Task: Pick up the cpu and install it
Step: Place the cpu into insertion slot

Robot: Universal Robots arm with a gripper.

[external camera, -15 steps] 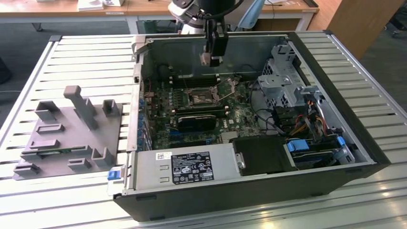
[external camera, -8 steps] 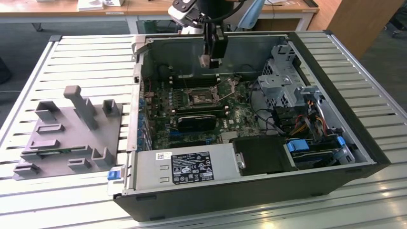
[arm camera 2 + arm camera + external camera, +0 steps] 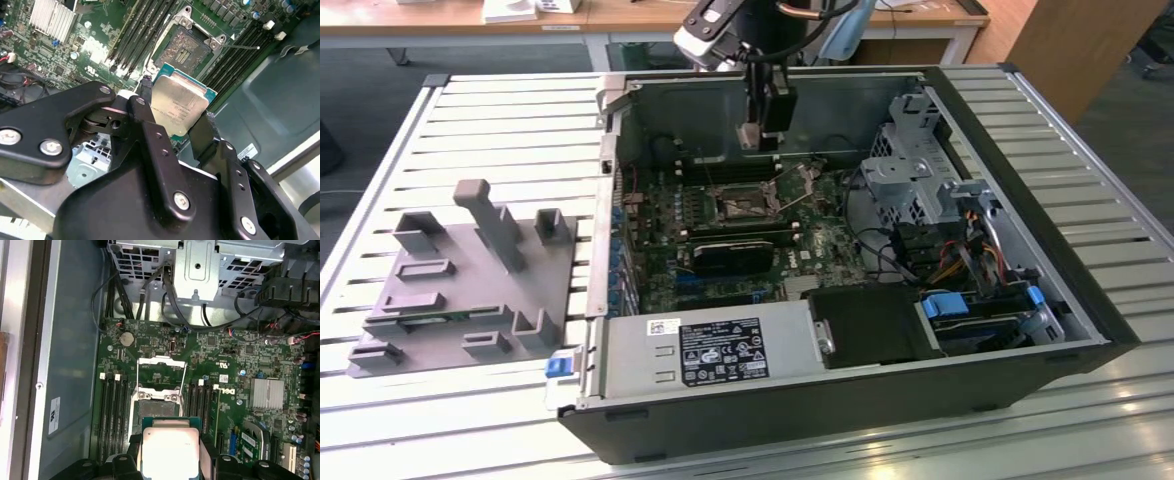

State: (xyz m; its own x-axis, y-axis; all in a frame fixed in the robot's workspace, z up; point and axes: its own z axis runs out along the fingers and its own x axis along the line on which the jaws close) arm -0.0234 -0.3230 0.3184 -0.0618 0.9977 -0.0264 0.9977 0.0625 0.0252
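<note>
risk: if the cpu (image 3: pixel 179 106) goes down off-centre or not level over the open cpu socket (image 3: pixel 192 47), it could bend socket pins or jam on the frame. the grip is on thin edges, so a slip would drop it on the motherboard (image 3: pixel 225 360).
gripper (image 3: pixel 175 114) is clamped on the cpu, fingers (image 3: pixel 202 135) on opposite edges. cpu hangs above the socket, inside the pc case (image 3: pixel 1061 230), not seated.

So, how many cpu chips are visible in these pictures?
1. The cpu is clamped in the gripper, over the motherboard near its open socket. The socket looks empty, so none seems hidden there.
</note>
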